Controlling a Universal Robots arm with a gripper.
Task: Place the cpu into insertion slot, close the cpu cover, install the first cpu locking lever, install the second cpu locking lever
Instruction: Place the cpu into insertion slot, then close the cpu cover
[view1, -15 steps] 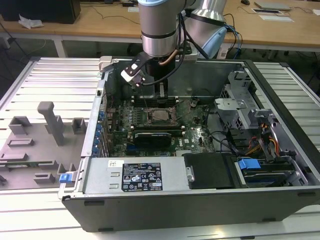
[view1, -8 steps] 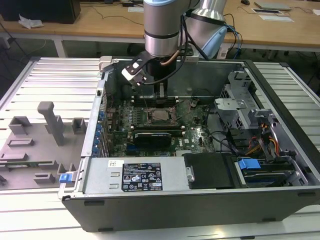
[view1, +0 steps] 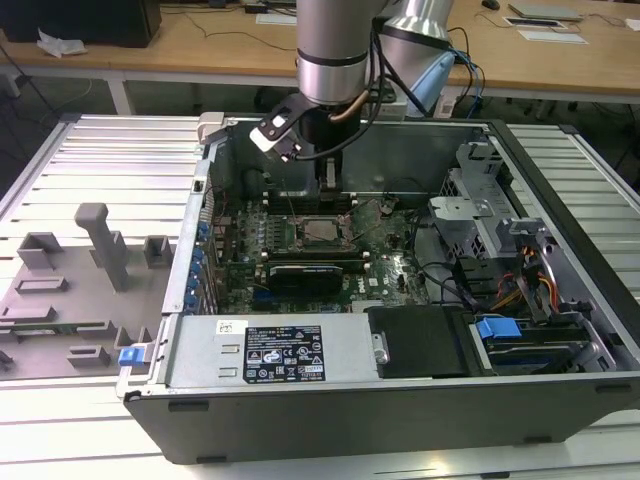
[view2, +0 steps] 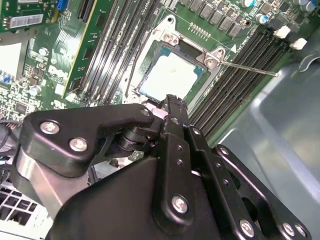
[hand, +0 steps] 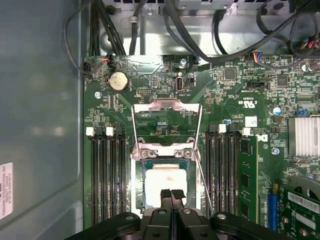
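**A:** What is the arm doing?

**B:** Inside an open computer case (view1: 300, 425), the gripper (hand: 171, 193) hovers close over the cpu (hand: 163, 177). Its jaws are pressed together and hold nothing. The cpu lies flat in the insertion slot (hand: 141, 190), pale top up. Being square, it has no long axis.

**A:** Which step is this?

**B:** Placing looks done, and closing the cpu cover (hand: 167, 106) seems in hand. The frame lies open beyond its hinge (hand: 165, 152), its length running away from the slot, parallel to the memory slots (hand: 220, 175). Closing it would call for tipping its far edge back over the cpu.
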